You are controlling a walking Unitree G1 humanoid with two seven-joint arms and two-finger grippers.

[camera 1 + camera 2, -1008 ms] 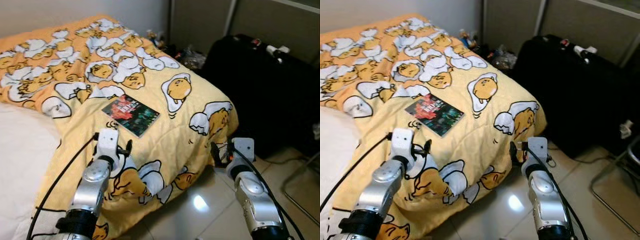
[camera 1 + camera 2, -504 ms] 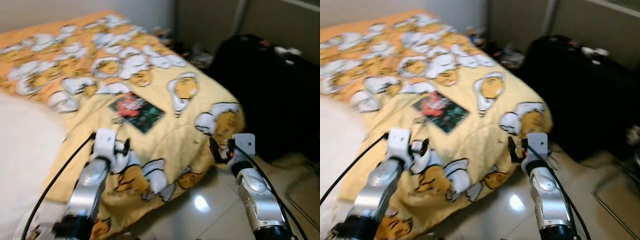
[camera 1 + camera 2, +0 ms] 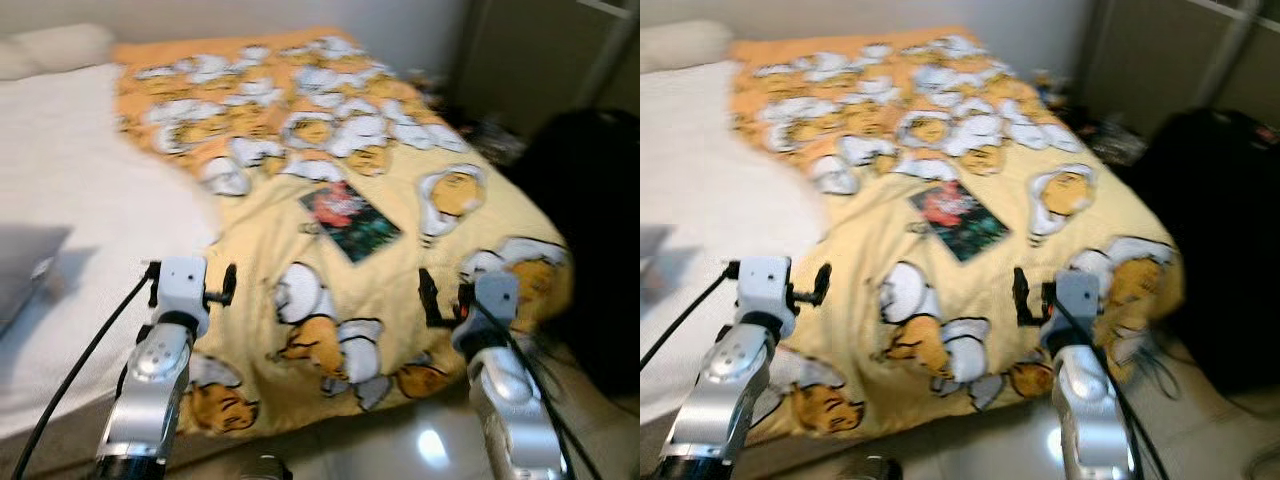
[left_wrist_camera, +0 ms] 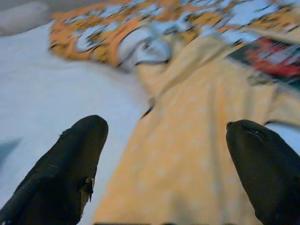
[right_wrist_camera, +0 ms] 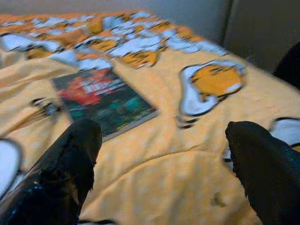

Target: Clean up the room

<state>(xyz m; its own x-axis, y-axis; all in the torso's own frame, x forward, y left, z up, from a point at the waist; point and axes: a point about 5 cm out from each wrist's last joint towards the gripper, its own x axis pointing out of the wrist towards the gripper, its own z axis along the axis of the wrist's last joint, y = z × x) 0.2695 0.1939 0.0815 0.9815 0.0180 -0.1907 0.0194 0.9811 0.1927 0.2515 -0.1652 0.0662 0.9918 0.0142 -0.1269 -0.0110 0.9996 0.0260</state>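
A yellow-and-orange quilt printed with white-and-yellow cartoon egg figures (image 3: 400, 290) is lying across the bed, covering the centre and right of the left eye frame, while a bare white sheet (image 3: 90, 170) is showing along the left side. A dark-covered paperback book with red and green artwork (image 3: 351, 221) is resting flat on the quilt just above the middle of the frame, set at an angle between printed egg figures. A pale pillow (image 3: 55, 47) is sitting at the upper left corner against a light wall. A large black bag or case (image 3: 1215, 240) is standing on the floor at the right edge of the frame, beside the bed, with small clutter blurred behind it. Glossy light floor tiles (image 3: 420, 450) are reflecting a lamp at the bottom.

The left end effector (image 4: 164, 154) is hovering over the seam where quilt meets sheet, its two black fingers spread wide and gripping nothing. The right end effector (image 5: 161, 161) is hovering over the quilt near the bed's foot, fingers likewise parted and empty, with the book lying just beyond them. The whole scene is slightly blurred.
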